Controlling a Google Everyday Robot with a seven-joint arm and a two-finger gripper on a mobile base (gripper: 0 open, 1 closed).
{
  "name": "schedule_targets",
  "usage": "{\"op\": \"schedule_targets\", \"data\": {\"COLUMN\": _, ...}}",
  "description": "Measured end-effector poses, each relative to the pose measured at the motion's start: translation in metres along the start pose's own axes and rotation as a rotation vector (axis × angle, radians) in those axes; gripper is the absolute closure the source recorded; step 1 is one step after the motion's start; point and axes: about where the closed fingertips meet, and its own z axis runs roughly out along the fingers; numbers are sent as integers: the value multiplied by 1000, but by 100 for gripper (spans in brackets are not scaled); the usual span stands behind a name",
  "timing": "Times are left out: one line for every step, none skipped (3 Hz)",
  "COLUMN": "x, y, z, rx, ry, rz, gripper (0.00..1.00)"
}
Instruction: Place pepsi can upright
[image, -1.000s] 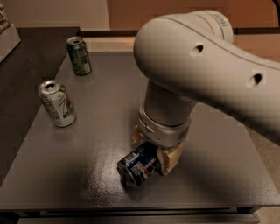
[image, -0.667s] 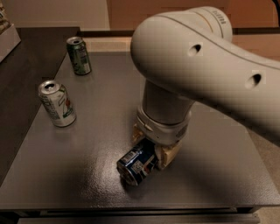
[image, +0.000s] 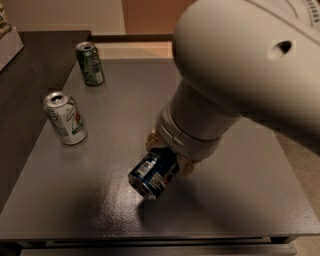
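The pepsi can (image: 154, 174), dark blue with a white label patch, is tilted with its lower end toward the front left, near the dark table (image: 240, 200). My gripper (image: 167, 152) is shut on the can's upper part; its tan fingers (image: 186, 166) show on both sides under the wide white arm (image: 235, 75), which hides the can's top.
A green can (image: 90, 63) stands upright at the table's back left. A silver-white can with green and red marks (image: 65, 118) stands upright at the left. A darker surface lies to the left of the table, with a white object at the top left corner.
The arm has moved toward the camera and fills more of the view. The pepsi can stays in the gripper and now looks more tilted up off the table.
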Motion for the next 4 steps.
{"op": "schedule_targets", "data": {"x": 9, "y": -27, "z": -20, "rx": 191, "ry": -15, "rz": -61, "gripper": 100}}
{"op": "schedule_targets", "data": {"x": 15, "y": -54, "z": -28, "rx": 370, "ry": -63, "rz": -100, "gripper": 100}}
{"op": "schedule_targets", "data": {"x": 2, "y": -66, "z": -37, "rx": 421, "ry": -87, "rz": -169, "gripper": 100}}
{"op": "schedule_targets", "data": {"x": 2, "y": -66, "z": -37, "rx": 422, "ry": -86, "rz": -169, "gripper": 100}}
